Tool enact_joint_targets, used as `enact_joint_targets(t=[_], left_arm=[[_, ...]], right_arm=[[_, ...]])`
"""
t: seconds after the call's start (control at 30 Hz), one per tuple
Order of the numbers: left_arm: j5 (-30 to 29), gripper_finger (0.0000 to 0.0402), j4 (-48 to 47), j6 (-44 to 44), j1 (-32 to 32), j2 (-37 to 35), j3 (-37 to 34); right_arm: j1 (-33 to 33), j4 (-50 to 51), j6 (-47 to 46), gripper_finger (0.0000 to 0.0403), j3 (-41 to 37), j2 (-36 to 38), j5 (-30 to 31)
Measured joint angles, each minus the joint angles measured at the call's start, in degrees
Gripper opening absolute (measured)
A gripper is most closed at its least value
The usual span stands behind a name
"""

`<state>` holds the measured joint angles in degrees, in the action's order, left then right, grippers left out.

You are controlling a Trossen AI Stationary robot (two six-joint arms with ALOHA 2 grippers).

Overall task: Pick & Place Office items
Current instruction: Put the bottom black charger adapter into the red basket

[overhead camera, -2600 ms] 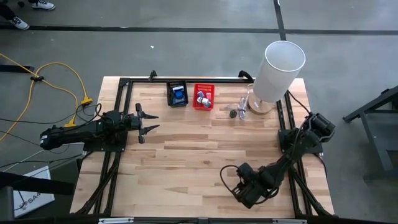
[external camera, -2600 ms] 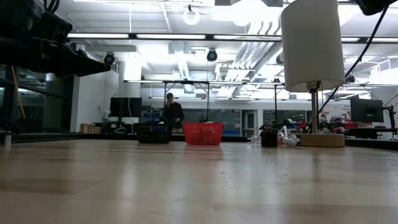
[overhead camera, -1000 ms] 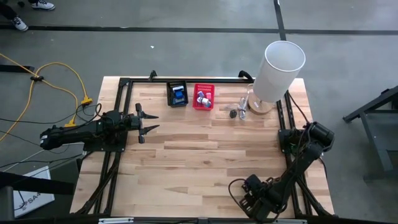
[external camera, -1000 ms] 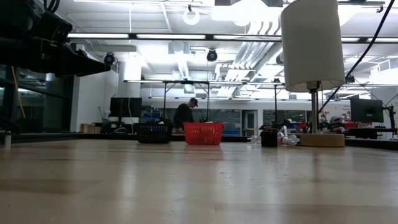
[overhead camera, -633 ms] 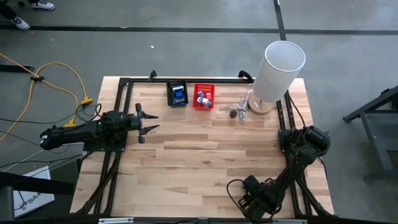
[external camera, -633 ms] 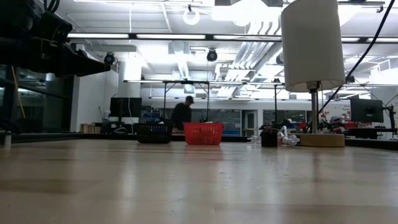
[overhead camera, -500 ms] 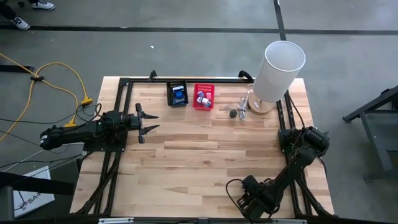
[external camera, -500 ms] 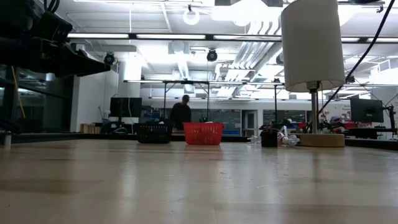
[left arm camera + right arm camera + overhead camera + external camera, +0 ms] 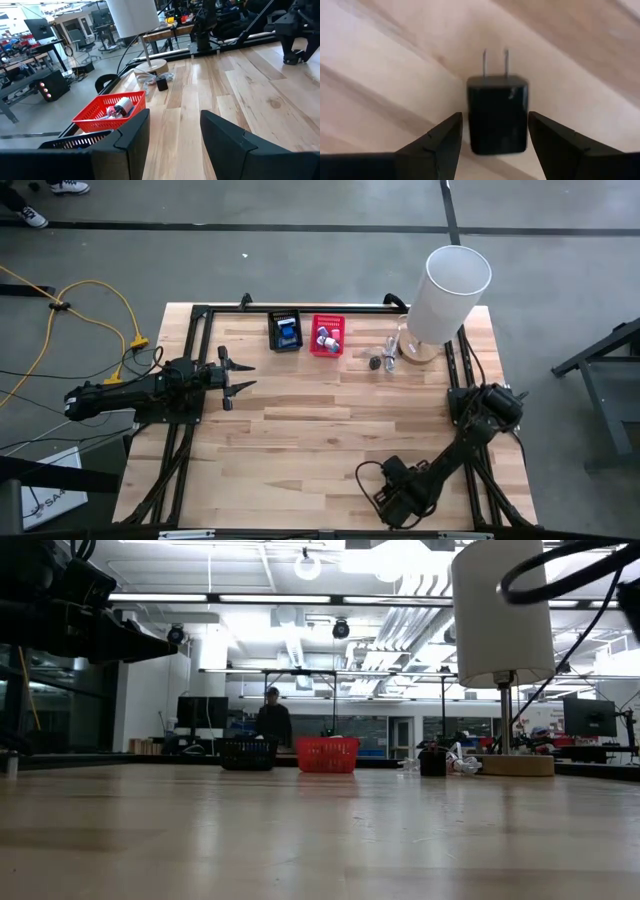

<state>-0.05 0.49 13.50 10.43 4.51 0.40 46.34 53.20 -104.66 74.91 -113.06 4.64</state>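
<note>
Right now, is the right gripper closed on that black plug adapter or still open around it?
Open. In the right wrist view the right gripper straddles the black plug adapter, which lies flat on the table, with a gap at each finger.

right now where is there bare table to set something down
The broad wooden middle of the table is bare, between the left end effector and the right end effector. It is crowded along the far edge: black basket, red basket, small items and white cylinder.
</note>
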Motion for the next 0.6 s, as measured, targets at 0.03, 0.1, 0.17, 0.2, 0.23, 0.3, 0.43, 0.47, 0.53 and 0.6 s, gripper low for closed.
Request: enact_joint_targets(t=[0.03, 0.1, 0.17, 0.2, 0.23, 0.3, 0.43, 0.47, 0.53, 0.6], left_arm=[[0.0, 0.0167, 0.0, 0.0, 0.0, 0.0, 0.0], [0.0, 0.0167, 0.0, 0.0, 0.0, 0.0, 0.0], [0.0, 0.0167, 0.0, 0.0, 0.0, 0.0, 0.0], [0.0, 0.0167, 0.0, 0.0, 0.0, 0.0, 0.0], [0.0, 0.0167, 0.0, 0.0, 0.0, 0.0, 0.0], [0.0, 0.0167, 0.0, 0.0, 0.0, 0.0, 0.0], [0.0, 0.0167, 0.0, 0.0, 0.0, 0.0, 0.0], [0.0, 0.0167, 0.0, 0.0, 0.0, 0.0, 0.0], [0.0, 0.0167, 0.0, 0.0, 0.0, 0.0, 0.0], [0.0, 0.0167, 0.0, 0.0, 0.0, 0.0, 0.0]], right_arm=[[-0.4, 0.5, 0.2, 0.0214, 0.0, 0.0, 0.0], [-0.9, 1.1, 0.2, 0.0214, 0.0, 0.0, -0.1], [-1.1, 1.1, 0.5, 0.0214, 0.0, 0.0, -0.1], [-1.4, 1.1, 0.8, 0.0214, 0.0, 0.0, -0.1], [-1.5, 1.1, 1.0, 0.0214, 0.0, 0.0, -0.1], [-1.8, 1.2, 1.0, 0.0214, 0.0, 0.0, -0.1], [-1.8, 1.2, 1.0, 0.0214, 0.0, 0.0, -0.1], [-1.8, 1.2, 1.0, 0.0213, 0.0, 0.0, -0.1], [-1.9, 1.2, 1.0, 0.021, 0.0, 0.0, -0.1], [-1.9, 1.2, 1.0, 0.0206, 0.0, 0.0, -0.1]])
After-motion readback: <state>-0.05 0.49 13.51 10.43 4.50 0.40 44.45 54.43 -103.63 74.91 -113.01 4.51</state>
